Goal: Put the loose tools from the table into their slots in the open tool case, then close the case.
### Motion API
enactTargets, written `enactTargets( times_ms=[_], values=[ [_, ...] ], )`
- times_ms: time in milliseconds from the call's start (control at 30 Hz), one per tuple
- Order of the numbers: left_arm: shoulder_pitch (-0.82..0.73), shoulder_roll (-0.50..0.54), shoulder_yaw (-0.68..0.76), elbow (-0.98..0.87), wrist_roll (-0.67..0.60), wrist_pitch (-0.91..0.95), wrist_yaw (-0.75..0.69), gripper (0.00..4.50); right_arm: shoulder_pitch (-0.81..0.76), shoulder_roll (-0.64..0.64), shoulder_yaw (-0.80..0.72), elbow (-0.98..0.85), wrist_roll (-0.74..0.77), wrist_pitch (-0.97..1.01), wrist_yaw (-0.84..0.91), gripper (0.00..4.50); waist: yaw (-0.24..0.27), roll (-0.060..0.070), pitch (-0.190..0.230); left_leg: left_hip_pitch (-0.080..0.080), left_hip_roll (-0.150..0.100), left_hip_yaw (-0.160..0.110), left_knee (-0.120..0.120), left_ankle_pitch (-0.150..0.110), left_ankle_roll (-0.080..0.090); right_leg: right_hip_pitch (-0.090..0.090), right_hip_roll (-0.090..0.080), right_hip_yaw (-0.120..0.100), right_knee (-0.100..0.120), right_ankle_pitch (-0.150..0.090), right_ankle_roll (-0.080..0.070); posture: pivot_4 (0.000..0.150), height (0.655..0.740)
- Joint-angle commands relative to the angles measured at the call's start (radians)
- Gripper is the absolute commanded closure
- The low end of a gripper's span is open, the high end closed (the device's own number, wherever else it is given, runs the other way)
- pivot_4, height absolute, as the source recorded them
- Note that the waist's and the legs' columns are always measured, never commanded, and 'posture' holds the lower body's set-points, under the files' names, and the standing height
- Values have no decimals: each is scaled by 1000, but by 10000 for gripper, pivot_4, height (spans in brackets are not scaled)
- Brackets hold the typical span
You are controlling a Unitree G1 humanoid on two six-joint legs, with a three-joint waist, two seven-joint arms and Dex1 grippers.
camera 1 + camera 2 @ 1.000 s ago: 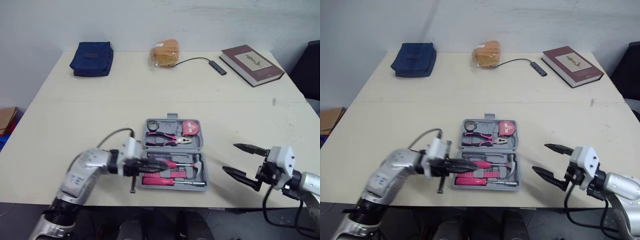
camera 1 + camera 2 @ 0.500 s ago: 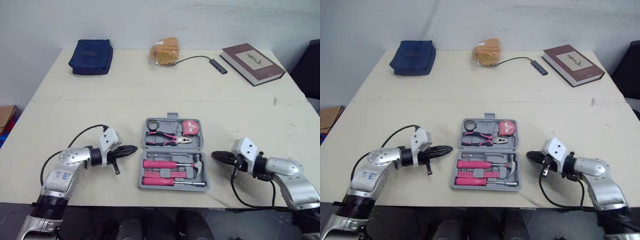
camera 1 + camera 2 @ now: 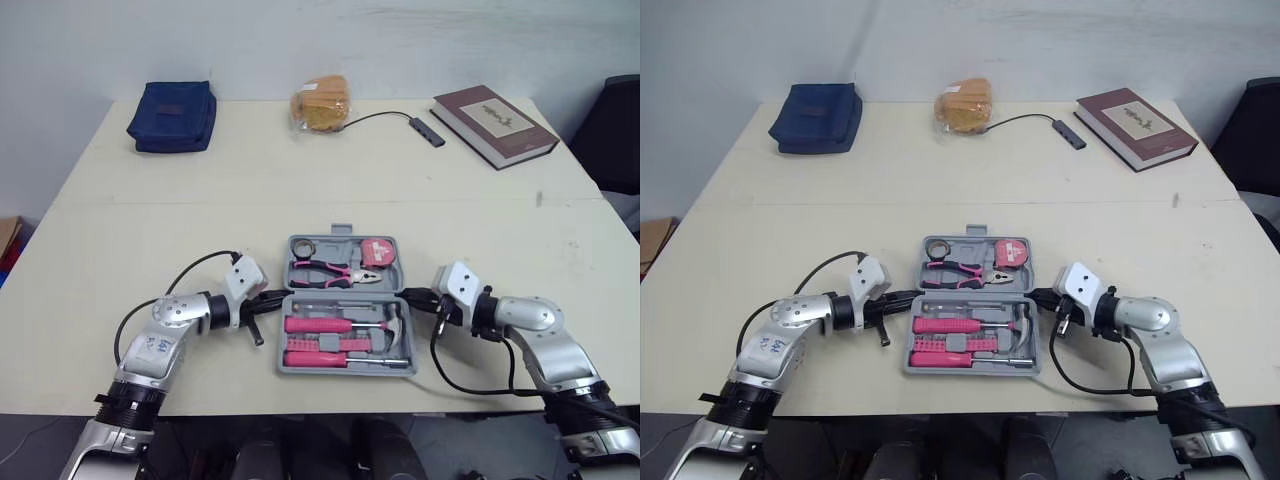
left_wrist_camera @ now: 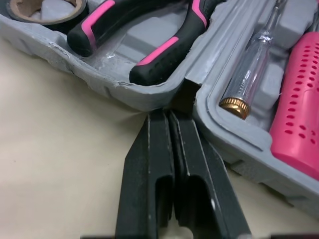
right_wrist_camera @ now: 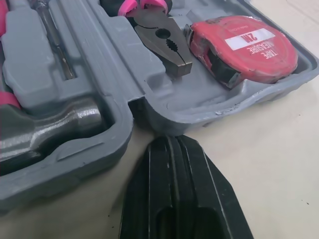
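The grey tool case point(image 3: 346, 369) lies open at the table's front middle. Its far half holds a tape roll point(image 4: 45, 7), pink-handled pliers point(image 3: 330, 270) and a red tape measure point(image 5: 244, 47). The near half holds a pink screwdriver point(image 3: 318, 324), a hammer point(image 5: 55, 127) and a clear-handled tester point(image 4: 249, 74). My left gripper point(image 3: 277, 296) is shut and empty, its tips at the hinge gap on the case's left side. My right gripper point(image 3: 408, 296) is shut and empty too, its tips at the hinge gap on the right side.
Along the table's far edge lie a navy pouch point(image 3: 172, 115), a bagged bread roll point(image 3: 318, 105), a small hub on a black cable point(image 3: 425, 130) and a dark red book point(image 3: 493, 111). Bare tabletop lies on both sides of the case.
My right gripper has shut and moved left to the case's right side. My left gripper has drawn back from over the case, then come to its left hinge gap.
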Motion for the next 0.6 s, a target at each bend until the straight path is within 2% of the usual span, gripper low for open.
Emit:
enactTargets(
  times_ms=[33,400,500,600],
  values=[
    [-37,-29,-14,29,20,7,28,45000,-45,33,38,26,-25,1,-10,44047,-2,0,0,0,0,0,0,0,0,0,0,0,0,0,0,1500,7400],
    [-44,13,12,80,41,24,15,45000,-103,-17,26,76,-39,34,40,44047,-3,0,0,0,2,0,0,1,0,0,0,0,0,1,-1,1500,7400],
    [-43,16,69,90,20,28,47,45000,-82,-59,-1,23,10,166,68,44047,0,0,0,0,3,0,-1,1,0,-1,0,0,0,1,-1,1500,7400],
    [-31,60,105,64,8,12,16,36459,-69,-113,-49,-32,38,205,67,34751,0,0,0,-1,3,0,-1,0,0,-1,-1,-1,0,1,-1,1500,7400]
  ],
)
